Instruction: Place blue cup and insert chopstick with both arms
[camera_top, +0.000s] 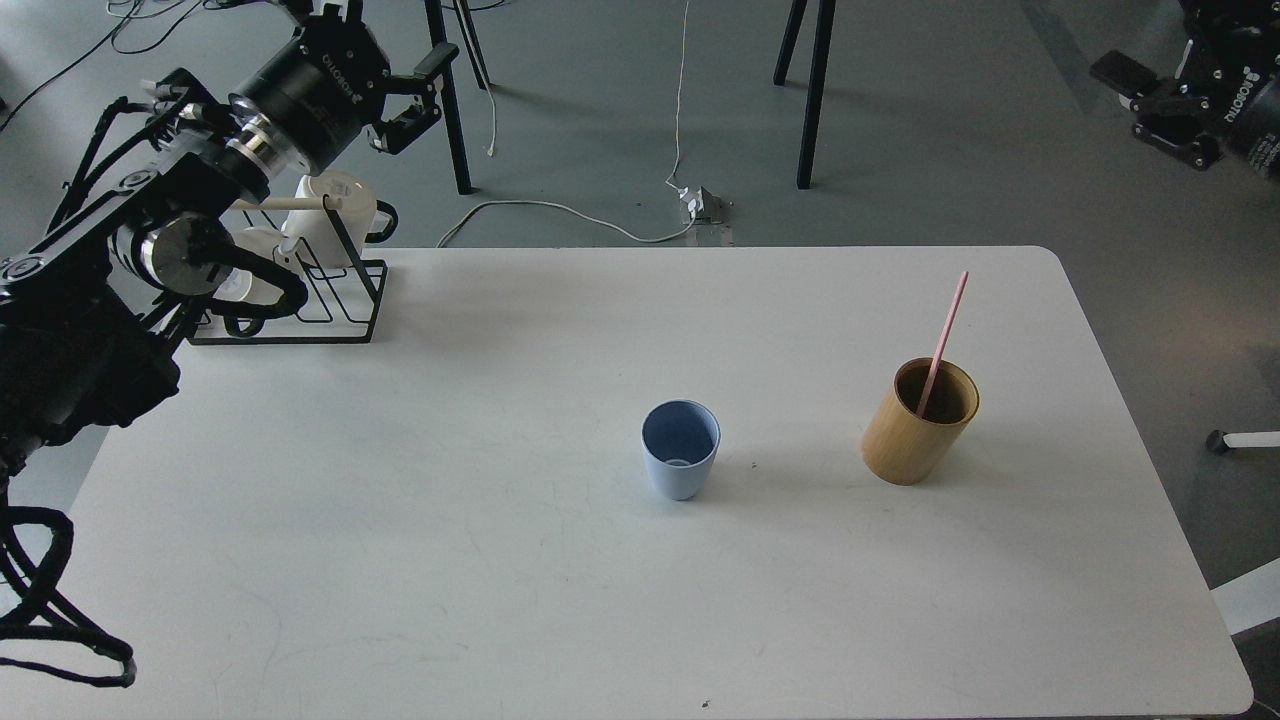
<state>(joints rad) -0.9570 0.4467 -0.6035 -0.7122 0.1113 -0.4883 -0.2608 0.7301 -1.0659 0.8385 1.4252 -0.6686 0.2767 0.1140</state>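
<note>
Blue cup (681, 448) upright on white table (480, 560), near centre, empty. Right of it, apart: bamboo cylinder (918, 423) with pink chopstick (944, 340) leaning inside. Left gripper (405, 95) raised over far-left corner above mug rack (300, 300), fingers apart, holding nothing. Right gripper (1150, 100) at top-right edge, dark, state unclear.

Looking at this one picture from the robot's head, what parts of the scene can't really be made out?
- Chopstick: its lower end is hidden inside the bamboo holder.
- Right gripper: dark, small, arm cut off by the right edge; open or shut unclear.
- White mugs on the rack: partly hidden behind the left arm; their number is unclear.
- Left gripper: visible, fingers apart.
</note>
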